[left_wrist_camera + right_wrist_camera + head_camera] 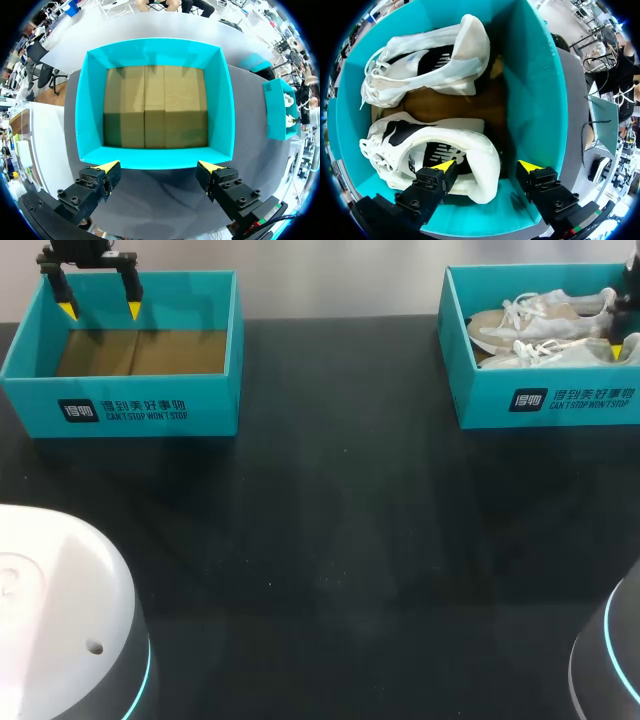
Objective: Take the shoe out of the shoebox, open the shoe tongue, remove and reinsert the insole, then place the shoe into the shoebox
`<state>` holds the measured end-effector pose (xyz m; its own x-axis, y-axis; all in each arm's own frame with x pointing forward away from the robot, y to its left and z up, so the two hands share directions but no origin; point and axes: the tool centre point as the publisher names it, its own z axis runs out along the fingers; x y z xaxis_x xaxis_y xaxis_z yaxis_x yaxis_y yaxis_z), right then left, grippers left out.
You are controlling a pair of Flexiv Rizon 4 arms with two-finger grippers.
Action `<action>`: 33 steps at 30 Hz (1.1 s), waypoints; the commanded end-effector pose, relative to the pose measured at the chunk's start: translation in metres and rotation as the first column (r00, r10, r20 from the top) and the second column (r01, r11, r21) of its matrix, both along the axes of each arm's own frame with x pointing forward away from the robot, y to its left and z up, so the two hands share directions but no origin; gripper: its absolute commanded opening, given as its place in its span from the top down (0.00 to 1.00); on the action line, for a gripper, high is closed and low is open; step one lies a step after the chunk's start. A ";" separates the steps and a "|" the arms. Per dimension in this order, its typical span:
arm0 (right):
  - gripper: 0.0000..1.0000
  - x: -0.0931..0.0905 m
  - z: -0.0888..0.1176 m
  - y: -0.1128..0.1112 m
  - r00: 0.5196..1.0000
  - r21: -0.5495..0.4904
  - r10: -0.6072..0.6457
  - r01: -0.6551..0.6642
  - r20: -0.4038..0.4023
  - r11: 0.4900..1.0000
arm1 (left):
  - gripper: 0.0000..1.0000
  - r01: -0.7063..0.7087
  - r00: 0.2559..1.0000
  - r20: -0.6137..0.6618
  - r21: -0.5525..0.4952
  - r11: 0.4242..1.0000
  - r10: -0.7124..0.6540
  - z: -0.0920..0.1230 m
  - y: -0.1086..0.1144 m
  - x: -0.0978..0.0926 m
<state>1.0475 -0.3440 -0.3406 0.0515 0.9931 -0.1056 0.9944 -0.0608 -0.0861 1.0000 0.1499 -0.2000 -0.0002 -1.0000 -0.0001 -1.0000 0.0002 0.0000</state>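
My right gripper (486, 166) hung over the teal cardboard shoebox (536, 90) at the far right corner of the black tabletop (330, 540). Its two yellow-tipped fingers were spread wide and grasped nothing. Inside the box lay a pair of white lace-up trainers with logos on their dark insoles, both standing upright on the brown cardboard floor, their heels towards the same end wall. The nearer trainer (420, 145) lay directly under my fingers. One tip stood over its foot opening beside the insole's logo, and the other over the gap between its rounded heel and the box wall. I could not tell whether either tip touched it. The farther trainer (430, 60) lay ahead of the gripper against the opposite long wall, with a strip of bare floor between the two shoes. From the head camera both trainers showed side by side in that box, laces loose.

My left gripper (100, 310) was well apart from all this, at the far left corner of the table above a second teal box (120, 405). Its fingers were also released and wide apart, holding nothing. In the left wrist view the tips sat just over that box's near wall, and the box showed only its brown cardboard bottom (155, 105).
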 end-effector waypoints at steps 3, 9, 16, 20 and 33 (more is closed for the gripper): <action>0.20 0.000 -0.009 -0.001 1.000 0.004 0.002 -0.002 -0.014 1.000 | 0.00 0.000 1.000 0.000 0.000 1.000 0.000 0.000 0.000 0.000; 0.16 -0.003 -0.016 -0.002 1.000 0.017 -0.005 0.005 -0.027 1.000 | 0.00 0.000 1.000 0.000 0.000 1.000 0.000 0.000 0.000 0.000; 0.09 -0.006 -0.024 0.001 0.999 0.023 -0.004 0.005 -0.038 1.000 | 0.00 0.000 1.000 0.000 0.000 1.000 0.000 0.000 0.000 0.000; 0.11 -0.007 -0.028 0.004 0.999 0.028 -0.004 0.005 -0.044 1.000 | 0.00 0.000 1.000 0.000 0.000 1.000 0.000 0.000 0.000 0.000; 0.34 -0.008 -0.037 0.003 0.998 0.057 -0.038 0.041 -0.059 0.998 | 0.00 0.000 1.000 0.000 0.000 1.000 0.000 0.000 0.000 0.000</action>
